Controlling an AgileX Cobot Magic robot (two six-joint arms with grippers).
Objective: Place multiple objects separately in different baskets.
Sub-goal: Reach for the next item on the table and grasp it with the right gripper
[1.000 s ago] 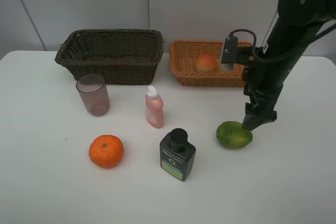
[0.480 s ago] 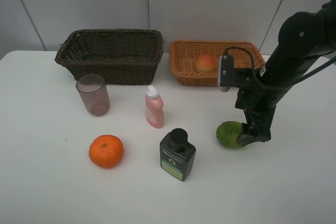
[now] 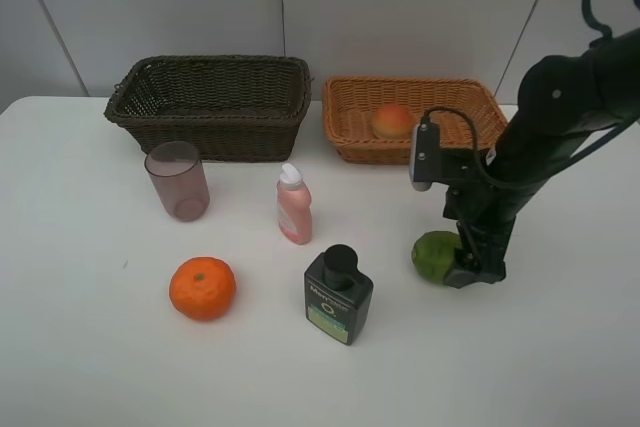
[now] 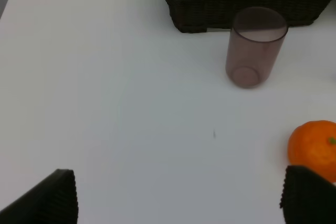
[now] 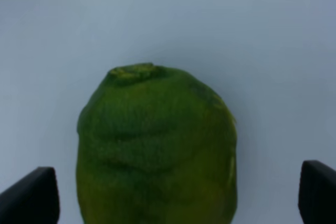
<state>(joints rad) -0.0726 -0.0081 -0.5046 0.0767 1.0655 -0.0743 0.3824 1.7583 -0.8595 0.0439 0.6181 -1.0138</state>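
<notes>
My right gripper (image 3: 467,269) hides the right part of the lime (image 3: 432,253), low and right of centre. Its jaws stand wide on both sides, not touching. My left gripper (image 4: 181,198), only tips visible, is open and empty. I count two baskets, the dark basket (image 3: 210,132) and the light basket (image 3: 352,137) with one peach (image 3: 392,121) inside, one tangerine (image 3: 202,288), one cup (image 3: 178,181), and two bottles, a pink bottle (image 3: 294,207) and a green bottle (image 3: 338,297).

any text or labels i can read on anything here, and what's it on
dark green bottle: a line of white print above a light green label patch, both too small and blurred to read.
pink bottle: no print visible.
No writing shows on anything else in these views.
</notes>
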